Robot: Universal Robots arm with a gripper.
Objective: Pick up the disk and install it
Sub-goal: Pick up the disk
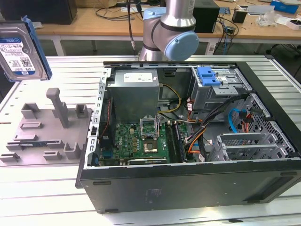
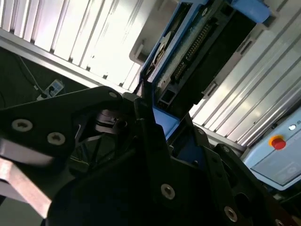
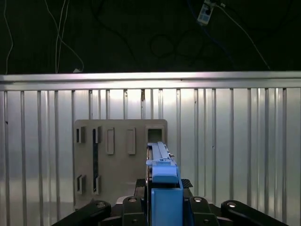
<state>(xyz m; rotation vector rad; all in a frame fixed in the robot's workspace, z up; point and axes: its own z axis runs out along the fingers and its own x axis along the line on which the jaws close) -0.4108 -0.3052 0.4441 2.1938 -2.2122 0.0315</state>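
The disk [image 1: 21,49], silver-grey with a white-and-blue label and a blue bracket, hangs in the air at the exterior view's far left, above the grey fixture plate [image 1: 44,129]. In the first wrist view the disk [image 3: 162,160] is seen edge-on, standing up between the black fingers [image 3: 129,203] of my gripper [image 3: 163,184], which is shut on its blue bracket. The second wrist view shows the disk's connector side [image 2: 197,42] rising out of the gripper [image 2: 164,123]. The fixture plate [image 3: 120,160] lies directly below the disk.
The open computer case [image 1: 188,188] lies on the ribbed metal table [image 1: 42,197], right of the fixture. Inside are a grey power supply [image 1: 136,87], a green motherboard [image 1: 141,141], cables and a drive cage with a light-blue latch [image 1: 209,75]. The arm's base [image 1: 169,33] stands behind the case.
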